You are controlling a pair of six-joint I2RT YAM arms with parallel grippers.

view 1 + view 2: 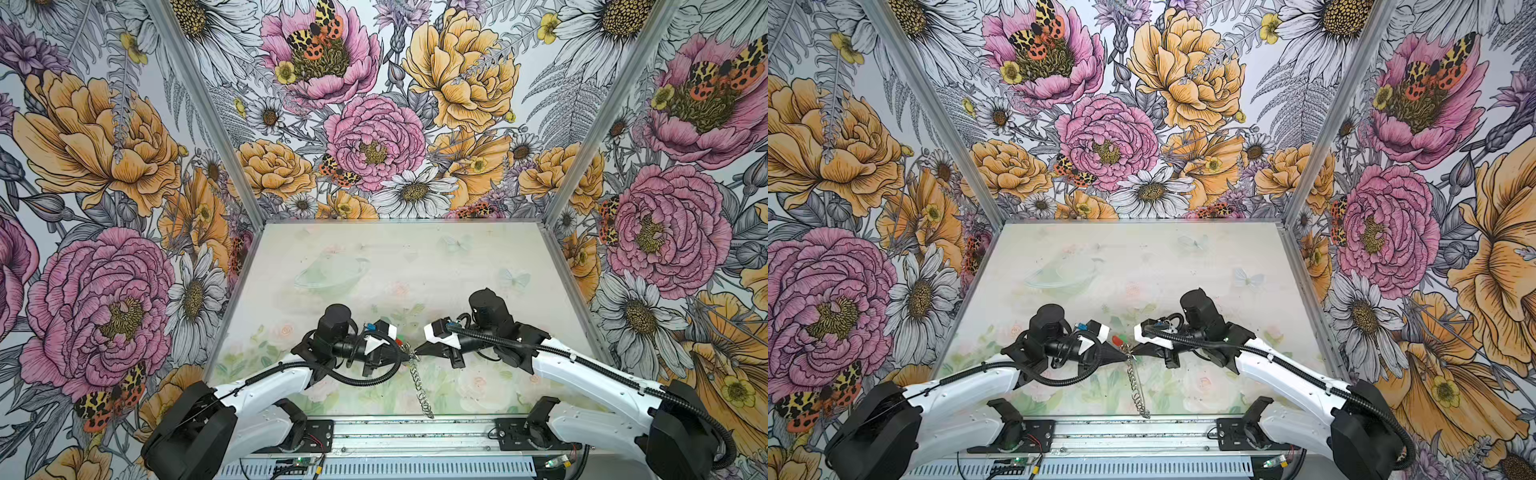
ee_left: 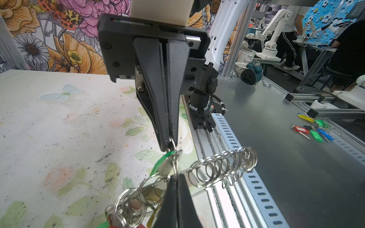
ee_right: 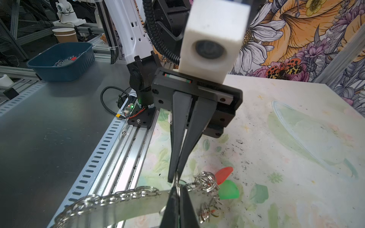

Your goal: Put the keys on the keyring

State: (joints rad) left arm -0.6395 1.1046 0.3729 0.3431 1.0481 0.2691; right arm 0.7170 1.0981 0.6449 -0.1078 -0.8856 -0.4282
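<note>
- The keyring (image 1: 419, 386) is showing edge-on in the lower middle of both top views. Its upper end is sitting between the two arms' tips, and its ring fringe is trailing toward the front edge of the table (image 1: 374, 257).
- The left gripper (image 1: 405, 354) is pressing its jaws together at the flat band (image 3: 128, 205). Whether it is nipping the band or a ring on it cannot be told.
- The right gripper (image 1: 418, 353) is meeting it tip to tip, jaws shut on a small ring (image 2: 173, 143) with a green-tagged key (image 2: 167, 162) dangling below.
- More of the keys (image 1: 1118, 340) are bunching just behind the tips, a red tag among them.
- The band is probably behaving as thin, stiff and slick, while the fringe is loose and apt to swing, so a pinch across the band's flat faces close to the working ring looks soundest.
- Each key is likely light. The split ring is probably springy, so it needs a firm pinch at its edge.
</note>
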